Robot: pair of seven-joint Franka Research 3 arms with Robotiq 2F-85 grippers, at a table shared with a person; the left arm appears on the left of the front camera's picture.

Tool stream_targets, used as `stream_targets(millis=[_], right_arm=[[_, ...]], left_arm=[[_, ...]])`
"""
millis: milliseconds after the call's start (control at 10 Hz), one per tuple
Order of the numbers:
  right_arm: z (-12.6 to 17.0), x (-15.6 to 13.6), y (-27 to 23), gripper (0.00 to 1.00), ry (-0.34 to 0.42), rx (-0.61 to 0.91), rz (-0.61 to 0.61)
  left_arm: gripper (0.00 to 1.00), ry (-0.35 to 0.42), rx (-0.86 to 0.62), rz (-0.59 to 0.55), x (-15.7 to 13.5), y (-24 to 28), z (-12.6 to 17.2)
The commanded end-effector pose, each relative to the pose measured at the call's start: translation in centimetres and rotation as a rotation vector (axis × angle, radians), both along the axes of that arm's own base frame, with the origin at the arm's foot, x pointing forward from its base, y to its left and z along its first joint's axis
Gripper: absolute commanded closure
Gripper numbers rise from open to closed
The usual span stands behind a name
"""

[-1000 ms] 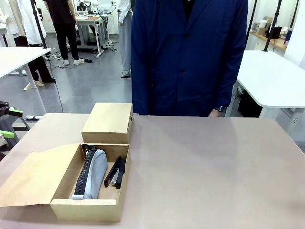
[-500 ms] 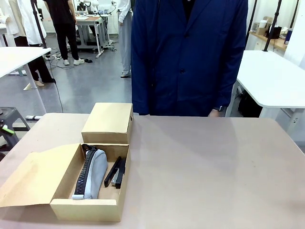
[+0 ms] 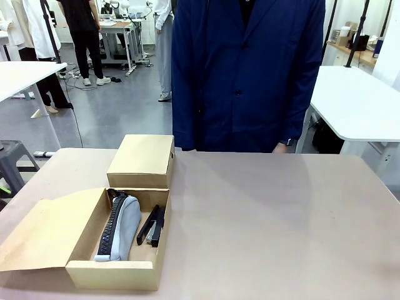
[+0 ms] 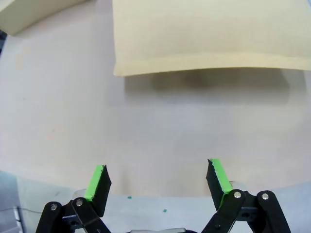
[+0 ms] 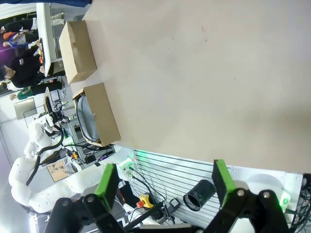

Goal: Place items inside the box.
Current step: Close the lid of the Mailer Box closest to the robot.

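Jaws on both arms stand wide apart with nothing between them. The left gripper, seen in its own wrist view, hangs over bare table near the table's edge, its green pads spread and touching nothing; ahead of it lies the pale cardboard flap of the box, apart from the fingers. The right gripper is likewise fully spread and empty, held off the near edge of the table and looking across the brown surface toward the two cartons at the far side of its picture. In the front view the open box sits at the near left of the table, its lid flap folded out flat to the left. Inside it the grey pencil pouch with its black zipper lies lengthwise along the left part, and just beside it, to the right, rests a black clip-like tool, also lengthwise; whether the two touch I cannot tell. A second, closed carton stands just behind the open one, against its far wall. At the far side of the table stands a person in a dark blue coat, with one hand low at the table edge and touching nothing that I can see.
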State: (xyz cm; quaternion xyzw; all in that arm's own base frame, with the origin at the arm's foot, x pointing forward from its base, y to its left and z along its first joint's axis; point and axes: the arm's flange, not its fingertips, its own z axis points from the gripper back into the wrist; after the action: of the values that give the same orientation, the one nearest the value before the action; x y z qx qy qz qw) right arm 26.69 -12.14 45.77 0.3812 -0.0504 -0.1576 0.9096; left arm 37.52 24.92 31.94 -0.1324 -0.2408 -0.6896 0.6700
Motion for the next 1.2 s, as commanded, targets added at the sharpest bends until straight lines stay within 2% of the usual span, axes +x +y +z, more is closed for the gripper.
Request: stream_targets(millis=[0,200,500,800,1000,1100], right_arm=[[0.2,0.0,-0.1,0.00,-0.018,0.019,0.005],[0.2,0.0,-0.1,0.00,-0.018,0.019,0.005],[0.2,0.0,-0.1,0.00,-0.018,0.019,0.005],[0.2,0.0,-0.1,0.00,-0.018,0.019,0.005],[0.2,0.0,-0.1,0.00,-0.018,0.019,0.005],[0.2,0.0,-0.1,0.00,-0.018,0.019,0.005]], left_arm=[[0.00,0.070,0.053,-0.007,-0.5,-2.4,-1.5],[0.00,0.115,0.082,-0.025,-0.1,-4.6,-2.8],[0.00,0.175,0.006,-0.103,-0.6,-8.0,-2.5],[0.00,0.200,0.005,-0.176,-1.1,-10.2,-2.7],[0.00,0.203,-0.088,-0.205,-1.3,-10.7,-1.8],[0.00,0.155,-0.135,-0.199,-1.5,-11.0,-1.0]])
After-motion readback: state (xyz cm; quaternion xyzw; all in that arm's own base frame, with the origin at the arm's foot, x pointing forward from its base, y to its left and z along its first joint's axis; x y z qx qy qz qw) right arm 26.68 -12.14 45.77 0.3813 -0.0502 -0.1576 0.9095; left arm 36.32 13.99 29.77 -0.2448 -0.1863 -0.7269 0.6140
